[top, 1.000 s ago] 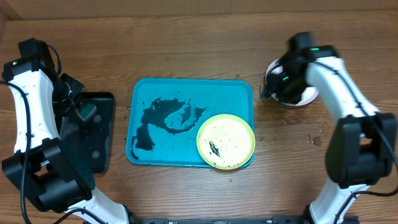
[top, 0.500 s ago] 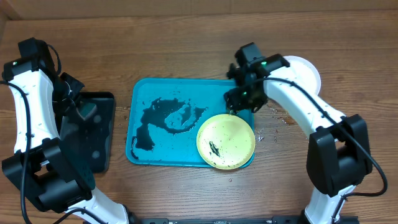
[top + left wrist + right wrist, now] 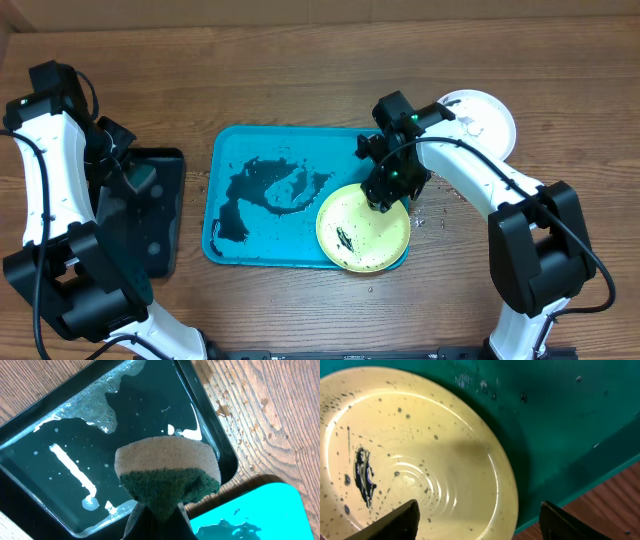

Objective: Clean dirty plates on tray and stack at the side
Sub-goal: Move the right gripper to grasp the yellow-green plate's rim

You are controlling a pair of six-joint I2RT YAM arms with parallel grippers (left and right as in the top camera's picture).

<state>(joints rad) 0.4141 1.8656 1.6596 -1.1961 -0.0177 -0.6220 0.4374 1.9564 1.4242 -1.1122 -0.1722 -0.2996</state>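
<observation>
The yellow-green plate lies in the teal tray's near right corner, with a black smudge and specks on it. My right gripper hovers over the plate's far right edge, open and empty. In the right wrist view the plate fills the left, the tray the right, and the fingers straddle the plate's rim. A white plate lies on the table at the far right. No pale-teal plate shows. My left gripper is shut on a sponge above the black tray.
The black tray holds soapy water and sits left of the teal tray. Black liquid puddles spread over the teal tray's left half. Water drops spot the wood between the teal tray and the white plate.
My right arm has swung left from the white plate at the side to the teal tray and come down over the yellow-green plate's edge. The left arm has not moved.
</observation>
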